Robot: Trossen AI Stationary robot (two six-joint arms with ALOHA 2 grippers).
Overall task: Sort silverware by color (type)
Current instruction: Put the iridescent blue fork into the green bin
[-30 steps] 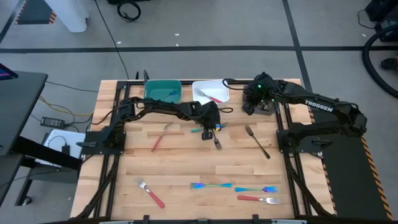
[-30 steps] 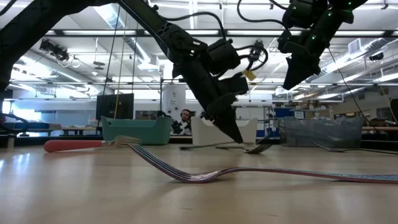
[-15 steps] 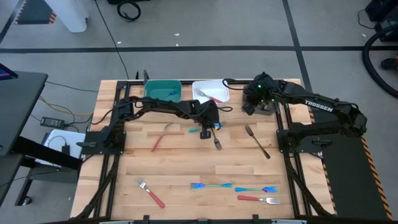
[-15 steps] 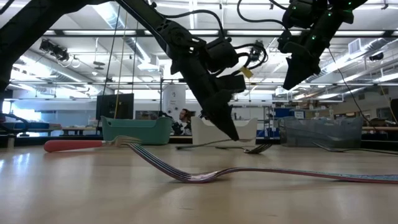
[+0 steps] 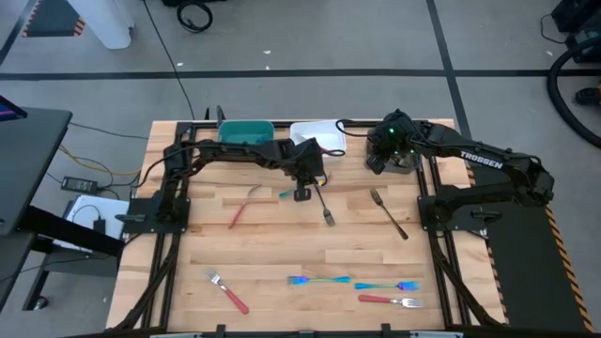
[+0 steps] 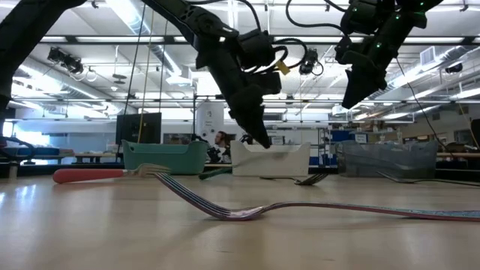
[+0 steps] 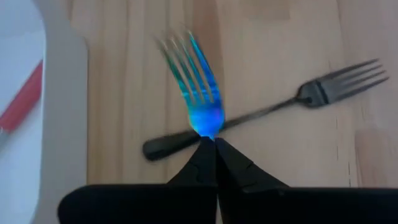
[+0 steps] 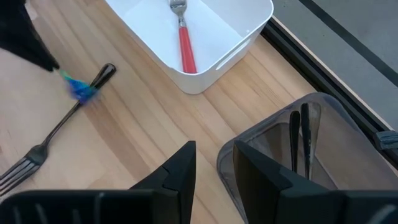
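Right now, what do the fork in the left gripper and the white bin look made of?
Blue fork, held in the shut left gripper: probably metal with an iridescent blue-teal coating, given its glossy rainbow sheen. White bin: likely molded plastic, with smooth matte walls, rounded corners and a cut-out handle.

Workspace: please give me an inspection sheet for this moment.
Surface: wooden table, bare between items.
Job's things: blue fork lifted in left gripper; dark forks, red forks and blue forks loose on the table.
Bins: white bin holds one red fork; grey bin two dark ones; teal bin.
Clutter: nothing seen.
Grippers: left shut on blue fork; right gripper open beside the grey bin.
Cables: on floor.
Surroundings: workshop; person far behind.
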